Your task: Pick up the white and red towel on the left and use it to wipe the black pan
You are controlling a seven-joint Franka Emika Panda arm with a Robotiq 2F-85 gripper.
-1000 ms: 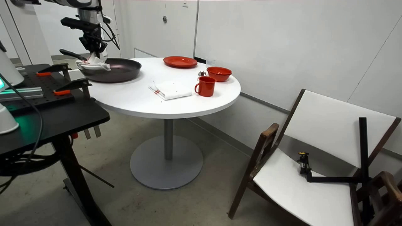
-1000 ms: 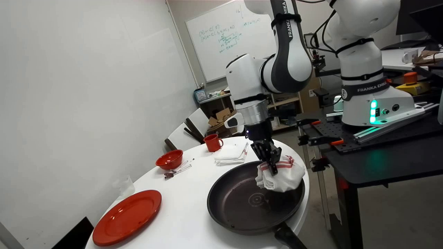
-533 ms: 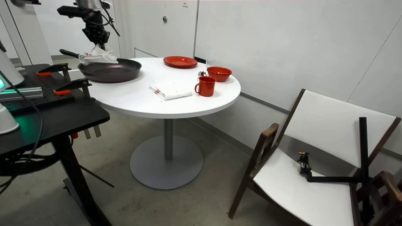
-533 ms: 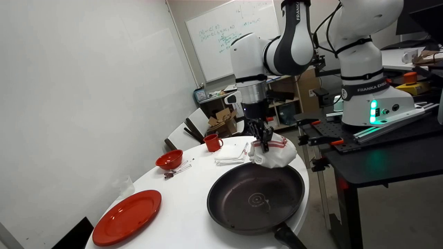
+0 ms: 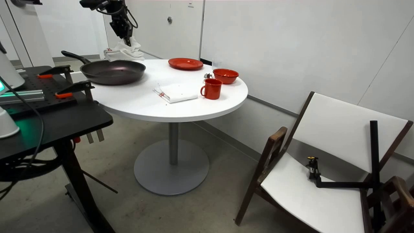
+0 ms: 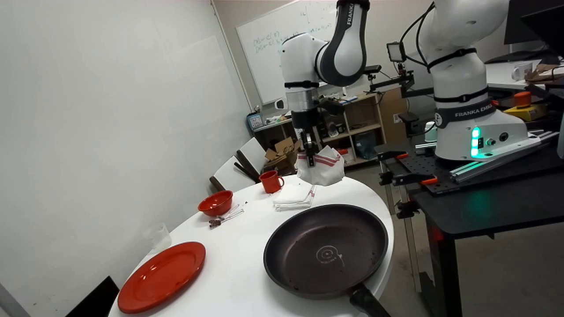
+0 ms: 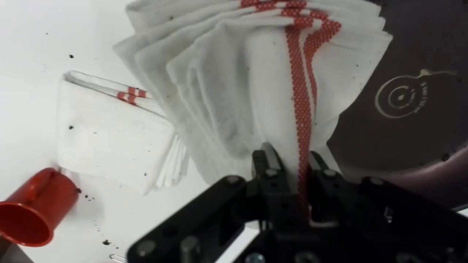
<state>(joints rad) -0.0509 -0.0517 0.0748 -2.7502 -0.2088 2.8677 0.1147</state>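
Black jaws pinch the white and red towel (image 7: pixel 248 91), held apart only by the cloth bunched between them. It is matte woven fabric folded into several layers, with twin red stripes in a dotted weave. In the wrist view the layers fan out from the grip with their folded edges away from it, and the stripes run the same way; bunched as the cloth is, its long axis cannot be told. The towel hangs above the table (image 6: pixel 238 264), a smooth white round, and in the wrist view covers part of the black pan (image 6: pixel 326 251). That pan is circular, with a ringed mark on its floor, and sits near the table's edge, its handle (image 6: pixel 369 301) reaching out across that edge. A second towel (image 7: pixel 113 135), flat and folded, lies just beside a glossy red mug (image 5: pixel 212 90); a red bowl (image 5: pixel 225 80) and a broad red plate (image 6: pixel 163 277) sit near the table's edge.
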